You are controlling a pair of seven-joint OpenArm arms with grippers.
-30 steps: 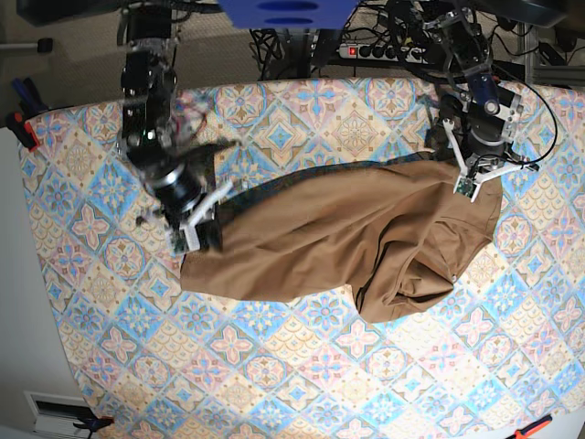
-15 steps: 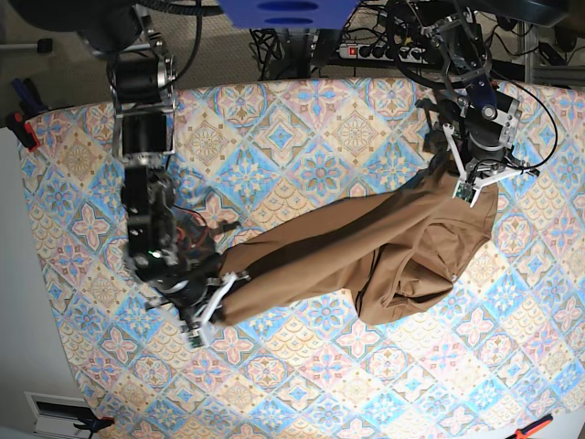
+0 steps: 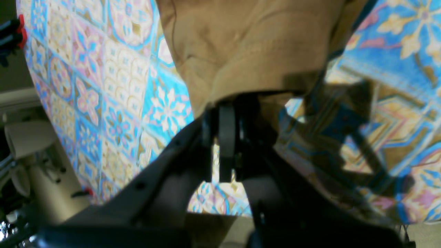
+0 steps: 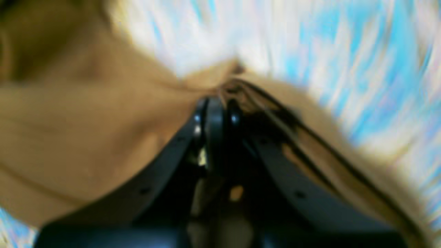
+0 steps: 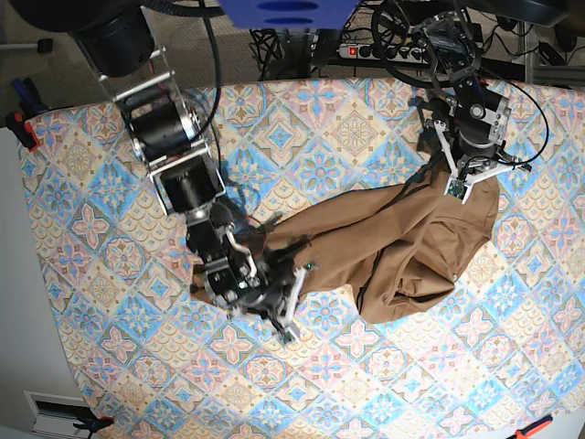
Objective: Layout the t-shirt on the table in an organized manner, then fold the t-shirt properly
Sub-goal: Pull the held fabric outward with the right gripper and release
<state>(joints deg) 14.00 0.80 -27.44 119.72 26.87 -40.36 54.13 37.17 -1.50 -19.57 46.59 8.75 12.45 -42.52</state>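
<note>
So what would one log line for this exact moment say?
left gripper: shut on t-shirt | right gripper: shut on t-shirt | t-shirt: bunched, not flat | table: under it

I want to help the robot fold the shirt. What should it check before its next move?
1. Left fingers pinch the t-shirt: ok, cloth bunches right at the tips.
2. Right fingers pinch the shirt: ok, though that wrist view is blurred.
3. Shirt spread flat: not ok, it is twisted and bunched between the two arms.
4. Shirt fully on the table: not ok, the left fingers hold part of it up.
5. Collar and sleeves found: cannot tell, folds hide them.
</note>
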